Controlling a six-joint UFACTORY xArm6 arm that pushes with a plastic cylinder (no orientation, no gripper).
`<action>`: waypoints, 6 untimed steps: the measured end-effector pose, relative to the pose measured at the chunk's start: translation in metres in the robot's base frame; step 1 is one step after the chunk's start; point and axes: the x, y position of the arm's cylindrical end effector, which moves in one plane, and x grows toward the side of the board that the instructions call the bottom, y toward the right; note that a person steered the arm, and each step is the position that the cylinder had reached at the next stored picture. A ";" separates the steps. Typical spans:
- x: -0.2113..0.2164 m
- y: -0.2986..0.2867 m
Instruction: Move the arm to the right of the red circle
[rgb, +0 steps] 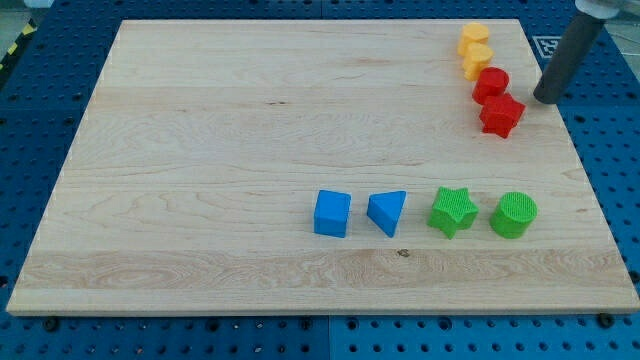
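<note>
Camera view: pale wooden board (250, 150) on perhaps blue pegboard (40, 130)

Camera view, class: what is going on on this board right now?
A robot arm's dark rod is working over a wooden board. My tip sits near the view's top right, just right of the red circle and apart from it. A red star lies just below the circle, two yellow blocks above it. Lower down runs a row: blue cube, blue triangle, green star, green circle.
</note>
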 end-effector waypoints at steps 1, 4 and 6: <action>-0.024 0.000; -0.017 -0.002; 0.044 -0.002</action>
